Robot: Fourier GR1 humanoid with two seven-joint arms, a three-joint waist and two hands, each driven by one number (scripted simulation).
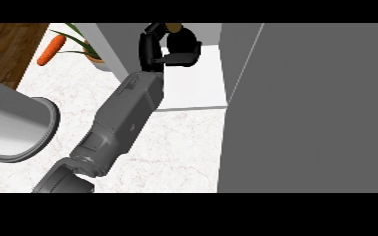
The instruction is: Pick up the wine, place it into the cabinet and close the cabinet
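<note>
The wine bottle is dark with a tan top and stands upright at the back of the white cabinet shelf. My left hand reaches in from the lower left, and its fingers and thumb are curled round the bottle's left and lower side, hiding part of it. The grey cabinet door stands open and fills the right of the view. My right hand does not show.
An orange carrot and a green potted plant lie on the marble counter at the upper left. A large grey round vessel sits at the left edge. The wooden floor shows beyond the counter's edge.
</note>
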